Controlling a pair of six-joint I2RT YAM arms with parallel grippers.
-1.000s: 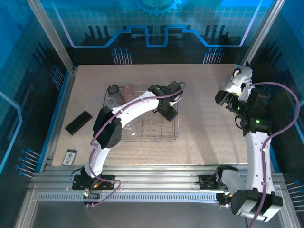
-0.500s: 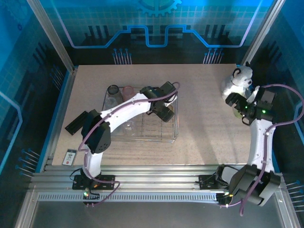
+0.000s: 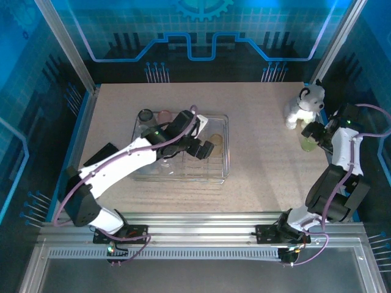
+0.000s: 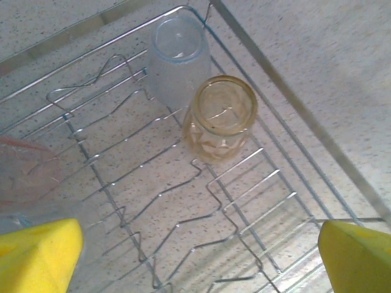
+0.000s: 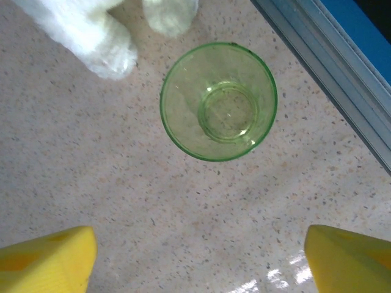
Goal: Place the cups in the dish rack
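Blue-lit panels wall in a speckled beige desk [image 3: 263, 177] where two white robot arms are at work on opposite sides. At centre-left, the left arm stretches across the silver wire dish rack [image 3: 227, 155], its left pincer [image 3: 204, 149] poised above the rack's right half. From the left wrist camera, the yellow fingertips [image 4: 36, 256] stand wide apart at the bottom corners with nothing between them. Below lie an amber cup [image 4: 220, 116] and, just beside it toward the rack's corner, a pale blue cup [image 4: 177, 61], both resting on the wires next to the upright dividers. A pinkish cup [image 4: 24, 171] blurs into the left edge of that view. In the overhead view, a smoky grey cup [image 3: 145, 116] and a pink-red cup [image 3: 164, 115] sit at the rack's far left corner.

At the far right of the desk, the right pincer [image 3: 310, 131] hangs over a yellow-green cup [image 5: 219, 101], which stands upright with its mouth up on the bare desk, outside the rack and well apart from it. The right pincer's yellow fingertips [image 5: 46, 259] are spread wide, clear of the cup and holding nothing. A grey-white plush animal [image 3: 305, 104] sits just beside the cup, its paws near the rim. A black bar [image 3: 101, 157] and a small card [image 3: 90, 201] lie near the desk's left edge.
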